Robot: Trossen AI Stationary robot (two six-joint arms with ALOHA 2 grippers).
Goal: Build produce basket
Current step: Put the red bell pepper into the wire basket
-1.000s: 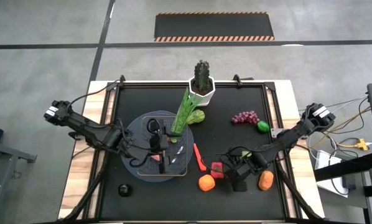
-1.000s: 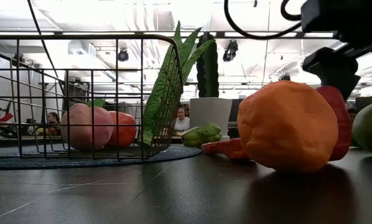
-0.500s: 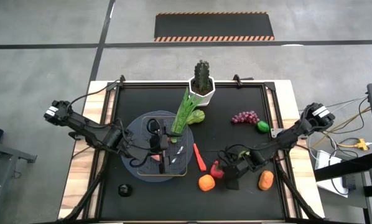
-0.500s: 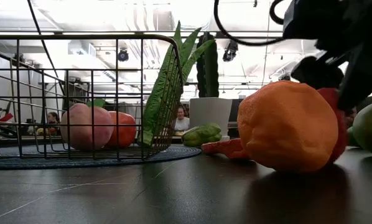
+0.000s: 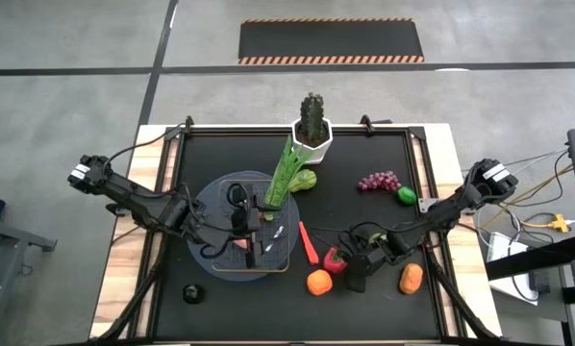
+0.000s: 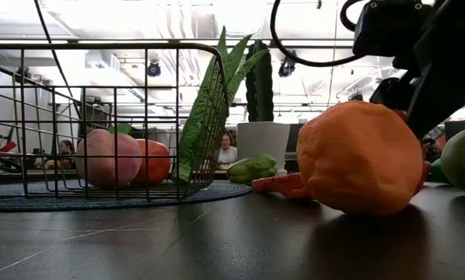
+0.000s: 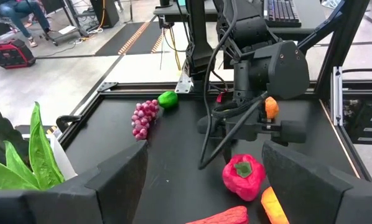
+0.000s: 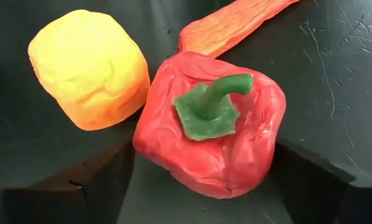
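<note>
Red toy pepper with green stem [image 8: 211,134] sits between the spread-apart fingers of the right gripper [image 5: 350,276], positioned for pickup; left gripper [image 5: 252,240] over the dark wire basket [image 5: 286,252], state indeterminate.

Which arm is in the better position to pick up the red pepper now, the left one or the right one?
The right. The right gripper is open with its fingers on either side of the red pepper, beside the orange. The left gripper hangs over the basket, farther from the pepper.
</note>
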